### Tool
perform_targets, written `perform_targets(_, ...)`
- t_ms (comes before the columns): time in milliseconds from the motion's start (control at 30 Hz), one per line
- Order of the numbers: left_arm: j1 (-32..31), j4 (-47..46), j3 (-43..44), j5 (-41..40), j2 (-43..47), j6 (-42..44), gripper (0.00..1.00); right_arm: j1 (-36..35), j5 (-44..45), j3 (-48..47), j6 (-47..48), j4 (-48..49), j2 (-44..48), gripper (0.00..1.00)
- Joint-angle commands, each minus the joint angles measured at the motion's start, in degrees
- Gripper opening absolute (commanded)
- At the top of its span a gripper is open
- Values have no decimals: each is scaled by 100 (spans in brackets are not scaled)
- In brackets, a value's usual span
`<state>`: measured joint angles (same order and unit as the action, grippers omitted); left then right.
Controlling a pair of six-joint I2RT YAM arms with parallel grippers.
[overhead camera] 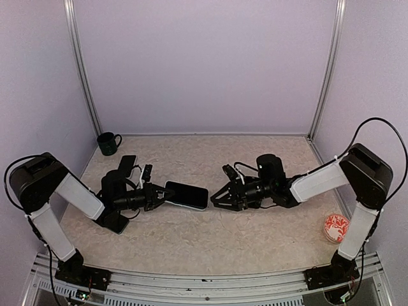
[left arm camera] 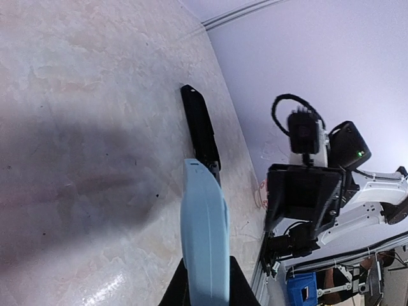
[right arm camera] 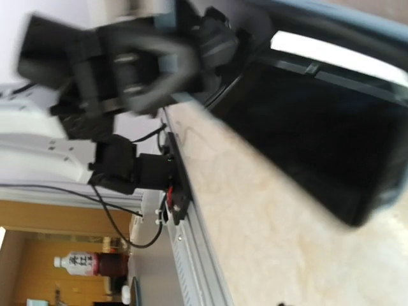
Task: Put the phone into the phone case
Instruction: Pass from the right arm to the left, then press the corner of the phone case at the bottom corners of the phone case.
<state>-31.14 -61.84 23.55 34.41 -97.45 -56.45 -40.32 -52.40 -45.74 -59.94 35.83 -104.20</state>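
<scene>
Phone case (left arm camera: pixel 204 236), pale blue, sits edge-on in my left gripper (overhead camera: pixel 160 196), whose fingers are nearly closed and pinch its near end. Just past my fingertips the phone (overhead camera: pixel 185 194) lies screen up. The case's pale rim shows along its near side and far end. From above the phone looks laid into the case, but I cannot tell whether every corner has snapped home. The pair is near the middle of the table (overhead camera: pixel 191 245), held well above it. Beyond the phone's far end my right gripper (overhead camera: pixel 215 196) points sideways toward my left one. Its fingers are about half parted and hold nothing, with the tips just beside the phone. I cannot tell whether they touch it.

To do this step well, I judge the left should hold the case level. The right should press the phone's free end straight down into the rim, one corner at a time. A sideways shove could slide the case out of my pinch.

Nearest me, bare tabletop shows between my two bases. A small dish of red and white pieces (overhead camera: pixel 336 227) sits by the right base, well apart from the work. Behind my left wrist lies a flat black object (overhead camera: pixel 127 163), near that arm. Farthest off, a dark mug (overhead camera: pixel 108 143) stands in the far left corner, close to the walls.
</scene>
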Motion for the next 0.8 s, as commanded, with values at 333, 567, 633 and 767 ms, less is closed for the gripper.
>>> perform_targets(333, -64, -168, -359, 302, 1155, 349, 0, 85, 248, 1009, 1204, -510, 1721, 50)
perform_targets(567, -446, -139, -293, 377, 1759, 356, 0, 87, -69, 1146, 1390, 485, 1524, 54)
perform_targets(633, -524, -9, -204, 390, 1899, 369, 0, 91, -174, 1146, 1250, 1122, 1335, 54)
perform_targets(767, -614, 102, -86, 429, 2106, 326, 0, 85, -438, 1045, 989, 2055, 846, 56)
